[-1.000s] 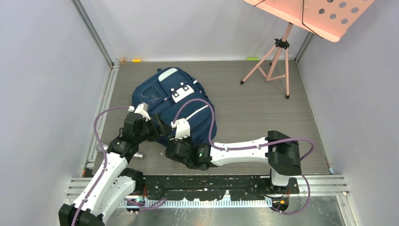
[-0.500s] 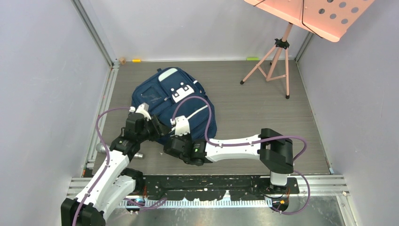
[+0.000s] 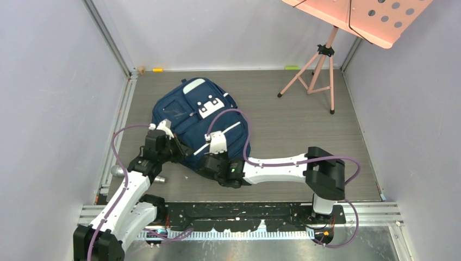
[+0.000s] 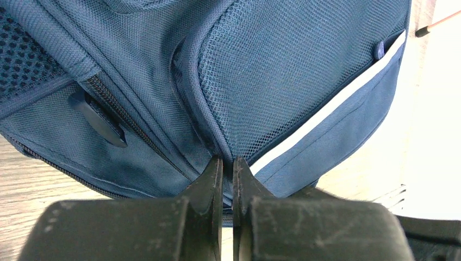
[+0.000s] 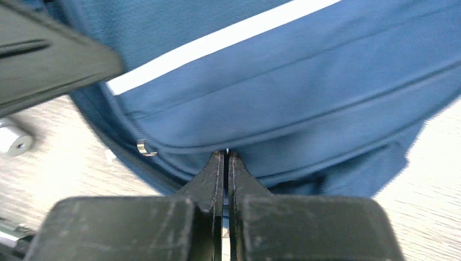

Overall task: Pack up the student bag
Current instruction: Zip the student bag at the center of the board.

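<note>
Both claws are clenched. The left gripper [image 4: 227,163] and right gripper [image 5: 225,155] each pinch the near edge of the student bag [image 3: 201,114], which lies flat on the table [image 3: 304,119]. I think the next move is lifting it open. A second ago, both claws were open.

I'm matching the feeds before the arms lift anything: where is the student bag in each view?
Top external: student bag lies centre-left on the table.
Left wrist: fills the upper frame; left hand shut on its edge.
Right wrist: fills the upper frame; right hand shut on its edge.
Shared landmark: its pale stripe.
</note>
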`<state>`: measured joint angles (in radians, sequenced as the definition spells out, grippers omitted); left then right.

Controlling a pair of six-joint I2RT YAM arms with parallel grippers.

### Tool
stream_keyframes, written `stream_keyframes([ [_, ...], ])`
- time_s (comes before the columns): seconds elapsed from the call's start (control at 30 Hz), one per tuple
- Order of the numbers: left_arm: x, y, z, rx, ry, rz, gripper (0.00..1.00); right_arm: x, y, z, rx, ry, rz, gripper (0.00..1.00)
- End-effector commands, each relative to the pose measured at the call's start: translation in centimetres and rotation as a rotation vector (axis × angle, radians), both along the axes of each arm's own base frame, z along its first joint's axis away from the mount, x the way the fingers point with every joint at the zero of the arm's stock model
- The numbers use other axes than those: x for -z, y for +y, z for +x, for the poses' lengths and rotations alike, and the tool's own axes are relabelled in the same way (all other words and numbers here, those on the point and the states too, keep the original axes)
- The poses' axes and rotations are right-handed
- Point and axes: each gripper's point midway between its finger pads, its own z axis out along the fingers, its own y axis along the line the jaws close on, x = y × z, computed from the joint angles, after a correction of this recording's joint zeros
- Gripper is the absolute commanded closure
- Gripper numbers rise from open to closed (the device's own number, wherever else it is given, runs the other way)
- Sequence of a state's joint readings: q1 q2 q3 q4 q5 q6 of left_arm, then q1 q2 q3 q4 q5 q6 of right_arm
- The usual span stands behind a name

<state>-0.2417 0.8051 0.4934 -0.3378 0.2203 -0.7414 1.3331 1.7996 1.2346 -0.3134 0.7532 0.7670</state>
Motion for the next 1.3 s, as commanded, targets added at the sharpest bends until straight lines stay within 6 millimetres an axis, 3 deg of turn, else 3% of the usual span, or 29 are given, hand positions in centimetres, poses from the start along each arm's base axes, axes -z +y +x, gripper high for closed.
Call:
stream_keyframes([
  [0.0,-2.0,1.4,1.8,-0.011,-0.089,0.049,1.00,-2.9,-5.3,2.7,0.118,-0.083,-0.006,1.00],
  [0.17,-2.5,2.6,1.9,-0.028,-0.091,0.056,1.00,-2.7,-11.4,5.8,0.194,-0.091,-0.066,1.00],
  [0.3,-2.4,2.8,1.9,-0.026,-0.087,0.057,1.00,-2.5,-14.7,8.5,0.212,-0.070,-0.029,1.00],
  [0.37,-2.4,2.8,1.9,-0.022,-0.082,0.062,1.00,-2.7,-15.5,9.4,0.202,-0.063,0.003,1.00],
  [0.5,-2.9,3.1,1.8,0.006,-0.086,0.111,1.00,-3.6,-15.0,9.8,0.109,-0.054,0.066,1.00],
  [0.53,-3.4,3.3,1.7,0.019,-0.095,0.130,0.94,-3.9,-14.7,9.8,0.086,-0.062,0.074,1.00],
  [0.63,-5.5,3.9,1.9,0.039,-0.147,0.199,0.61,-4.5,-14.0,9.3,0.028,-0.059,0.103,1.00],
  [0.73,-8.0,3.8,2.1,0.073,-0.213,0.243,0.43,-4.8,-13.8,9.1,0.005,-0.059,0.121,1.00],
  [0.87,-10.8,1.5,2.2,0.179,-0.327,0.307,0.33,-5.1,-13.6,8.9,-0.009,-0.061,0.146,1.00],
  [0.93,-11.1,-0.4,2.3,0.245,-0.363,0.342,0.28,-5.1,-13.6,8.9,-0.011,-0.060,0.150,1.00],
  [1.1,-10.6,-7.6,2.4,0.473,-0.450,0.333,0.25,-5.0,-13.8,8.8,-0.009,-0.051,0.161,1.00],
  [1.27,-11.6,-12.1,4.0,0.567,-0.570,0.259,0.23,-4.9,-14.0,8.9,-0.001,-0.041,0.179,1.00],
])
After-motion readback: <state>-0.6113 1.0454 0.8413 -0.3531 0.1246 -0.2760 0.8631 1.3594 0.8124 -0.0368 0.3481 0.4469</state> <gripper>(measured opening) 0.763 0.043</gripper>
